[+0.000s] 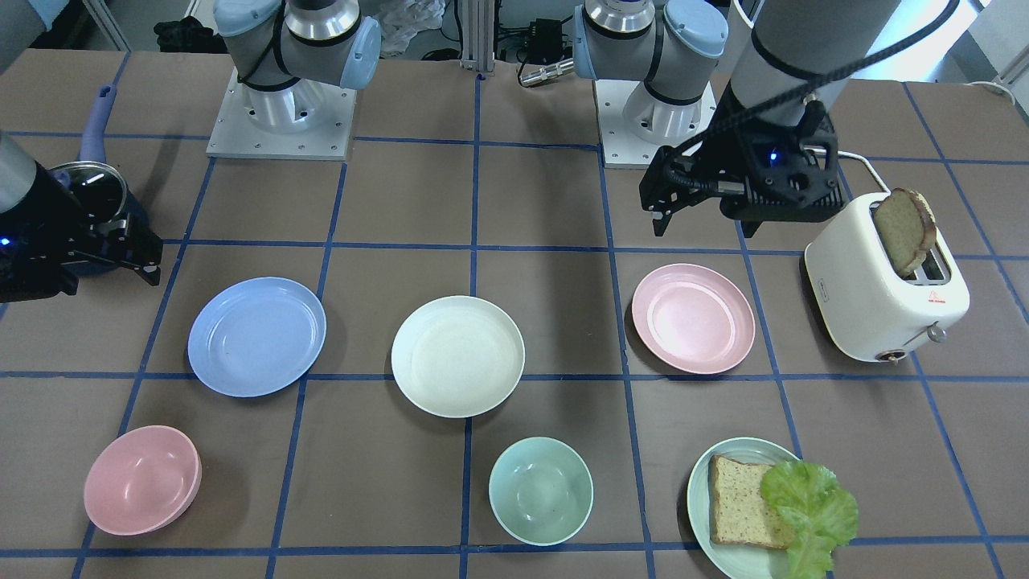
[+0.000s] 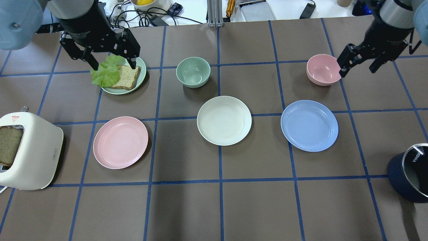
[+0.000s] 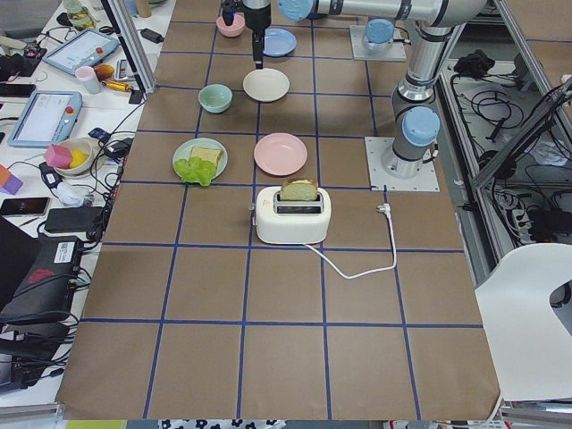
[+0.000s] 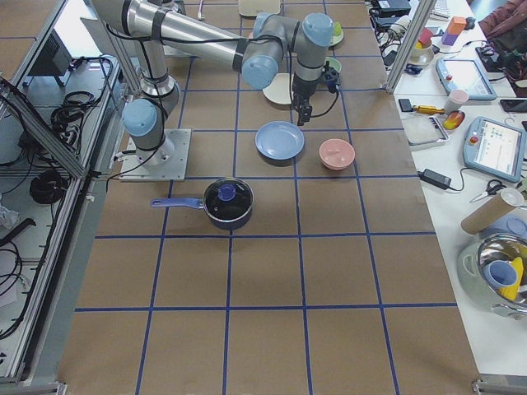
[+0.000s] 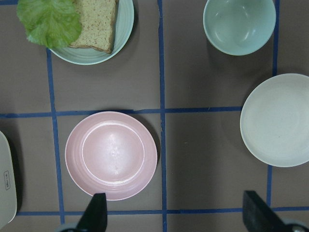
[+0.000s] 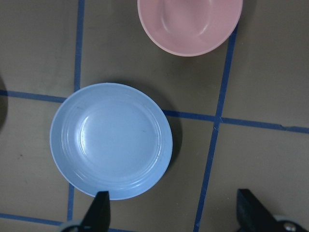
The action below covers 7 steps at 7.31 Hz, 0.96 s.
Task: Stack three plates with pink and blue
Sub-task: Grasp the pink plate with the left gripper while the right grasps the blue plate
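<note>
Three plates lie apart in a row on the brown table: the pale pink plate (image 2: 120, 142) (image 1: 693, 318) (image 5: 111, 154), the cream-white plate (image 2: 224, 120) (image 1: 457, 355) (image 5: 277, 120) and the light blue plate (image 2: 309, 125) (image 1: 257, 336) (image 6: 111, 140). My left gripper (image 2: 113, 65) (image 1: 703, 229) (image 5: 176, 215) is open and empty, high above the table near the pink plate. My right gripper (image 2: 357, 70) (image 6: 176, 212) is open and empty, high above the table near the blue plate.
A white toaster (image 2: 30, 150) holding a bread slice stands at the left end. A mint plate (image 2: 138, 77) with bread and lettuce, a mint bowl (image 2: 193, 72) and a pink bowl (image 2: 322, 69) sit on the far side. A dark pot (image 2: 409, 177) stands at the right edge.
</note>
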### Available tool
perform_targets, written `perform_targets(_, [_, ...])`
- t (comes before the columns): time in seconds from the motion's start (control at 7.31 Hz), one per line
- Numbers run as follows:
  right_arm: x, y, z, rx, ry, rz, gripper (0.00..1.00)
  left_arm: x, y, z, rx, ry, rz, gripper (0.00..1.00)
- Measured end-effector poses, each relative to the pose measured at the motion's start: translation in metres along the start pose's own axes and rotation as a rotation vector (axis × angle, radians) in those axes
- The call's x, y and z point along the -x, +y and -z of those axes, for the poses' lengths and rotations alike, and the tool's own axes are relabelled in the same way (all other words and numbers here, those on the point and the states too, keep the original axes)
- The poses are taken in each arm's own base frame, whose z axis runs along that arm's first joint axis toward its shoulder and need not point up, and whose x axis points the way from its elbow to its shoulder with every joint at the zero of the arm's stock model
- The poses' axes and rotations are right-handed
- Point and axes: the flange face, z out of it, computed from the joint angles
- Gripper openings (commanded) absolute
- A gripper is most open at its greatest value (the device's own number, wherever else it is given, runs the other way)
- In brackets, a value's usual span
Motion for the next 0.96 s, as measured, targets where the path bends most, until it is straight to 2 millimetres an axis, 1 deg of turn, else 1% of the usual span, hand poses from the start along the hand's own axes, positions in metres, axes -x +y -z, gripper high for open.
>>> perform_targets(0.14, [-0.009,0.005,-0.02,-0.007,-0.001,-0.003,0.9,0.001,0.0,-0.026,0.024,0.0,-0.004,1.0])
perform_targets(0.27, [-0.011,0.01,-0.042,-0.02,0.004,0.002,0.9,0.002,-0.002,-0.061,0.026,-0.002,-0.005,1.0])
perform_targets(0.41, [-0.011,0.015,-0.066,-0.044,0.016,0.017,0.85,0.004,0.001,-0.103,0.011,-0.004,-0.002,1.0])
perform_targets(0.55, [-0.009,0.02,-0.088,-0.068,0.029,0.029,0.82,0.006,0.01,-0.149,-0.012,-0.005,0.002,1.0])
perform_targets(0.68, [-0.006,0.025,-0.104,-0.078,0.032,0.032,0.8,0.008,0.023,-0.192,-0.038,-0.007,-0.006,1.0])
perform_targets(0.82, [-0.006,0.026,-0.115,-0.076,0.027,0.032,0.8,0.008,0.039,-0.229,-0.052,-0.009,-0.032,0.94])
perform_targets(0.96, [-0.007,0.025,-0.125,-0.07,0.009,0.026,0.8,0.008,0.05,-0.254,-0.062,-0.01,-0.052,0.8])
